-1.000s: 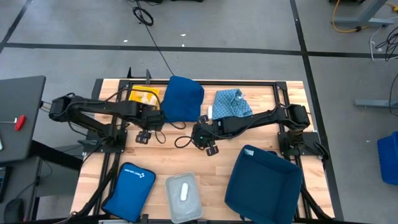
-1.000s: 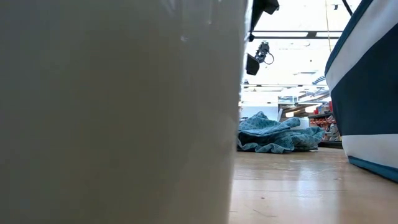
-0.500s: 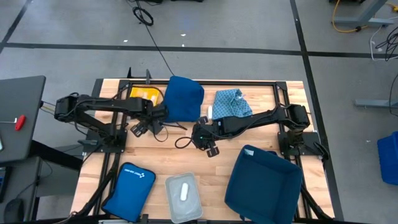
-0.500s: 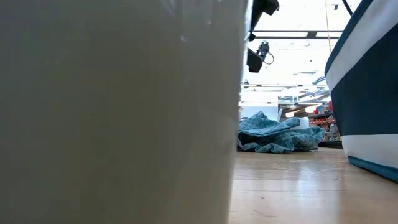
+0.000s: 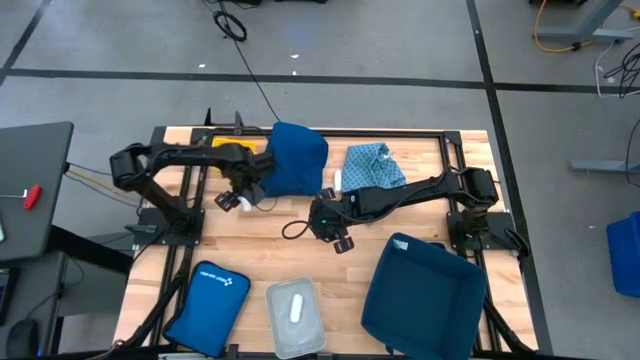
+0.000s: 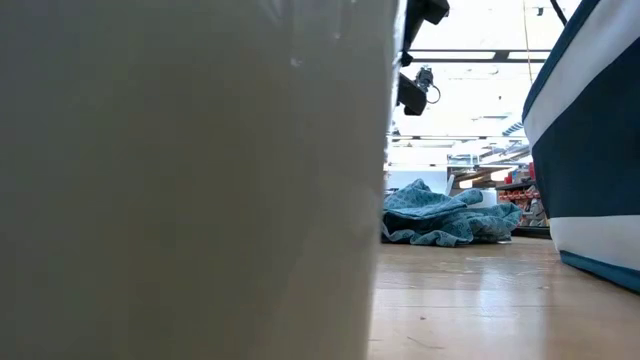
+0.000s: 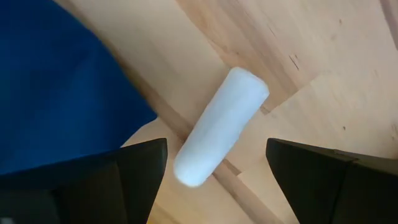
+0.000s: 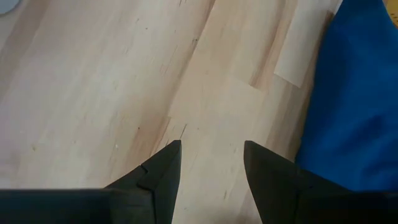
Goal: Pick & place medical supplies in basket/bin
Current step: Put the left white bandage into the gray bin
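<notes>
The table (image 5: 270, 250) is pale wood in planks with visible grain and a soft sheen, framed by dark matt metal rails (image 5: 380, 133). A white roll (image 7: 221, 124) lying on it looks smooth and matt, like paper or plastic wrap, beside smooth blue cloth (image 7: 56, 87); the fingers (image 7: 134, 171) near it are matt black plastic. A crumpled teal cloth (image 6: 445, 222) near the far edge looks soft and rough, and the clear tray (image 5: 294, 315) at the near edge is glossy plastic.

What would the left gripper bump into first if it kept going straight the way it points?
Most likely the white roll. It lies on the wooden table right between the open fingers of the left gripper, beside the dark blue cloth. How far off it is cannot be told.
</notes>
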